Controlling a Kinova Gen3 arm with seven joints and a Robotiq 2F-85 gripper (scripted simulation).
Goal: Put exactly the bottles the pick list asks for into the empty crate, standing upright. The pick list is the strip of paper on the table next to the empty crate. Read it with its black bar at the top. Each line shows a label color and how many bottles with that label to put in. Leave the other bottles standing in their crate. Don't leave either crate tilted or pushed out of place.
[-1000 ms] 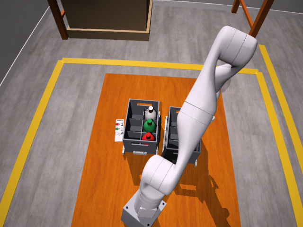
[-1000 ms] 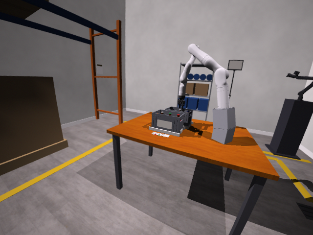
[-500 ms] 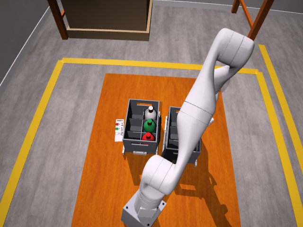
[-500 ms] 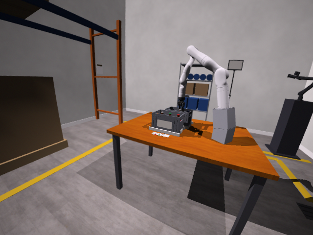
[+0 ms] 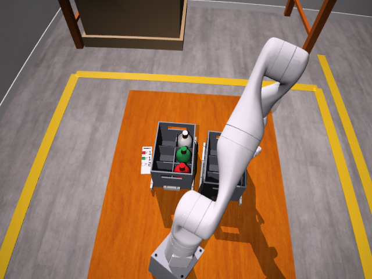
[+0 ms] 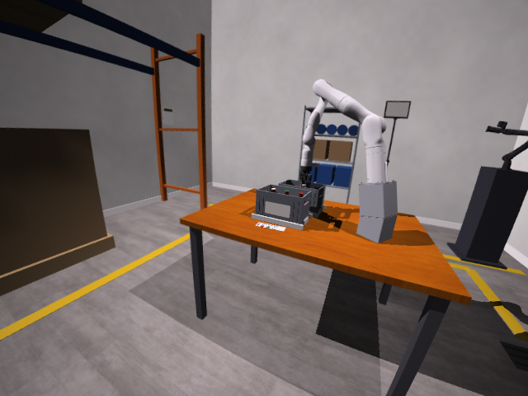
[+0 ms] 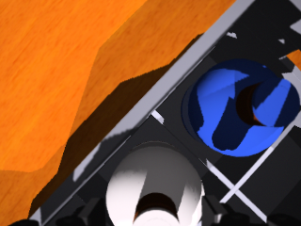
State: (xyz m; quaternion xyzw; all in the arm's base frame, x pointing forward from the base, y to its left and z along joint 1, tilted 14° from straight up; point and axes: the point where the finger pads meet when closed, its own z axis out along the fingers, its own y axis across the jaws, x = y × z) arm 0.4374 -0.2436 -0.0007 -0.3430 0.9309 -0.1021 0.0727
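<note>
Fingers (image 6: 305,176): apart, empty, poised over source crate (image 5: 210,140) for a neck grasp.
White bottle (image 7: 155,185): upright in its cell, directly below.
List (image 5: 146,160): wants two white; target crate (image 5: 158,144) holds one.

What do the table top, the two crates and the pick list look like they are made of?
Table top: wood or wood veneer, orange with visible grain streaks and a satin look. Crates: likely moulded plastic, uniform matte dark grey with thin dividers and handle slots. Pick list: paper, a flat white strip with printed marks.
</note>
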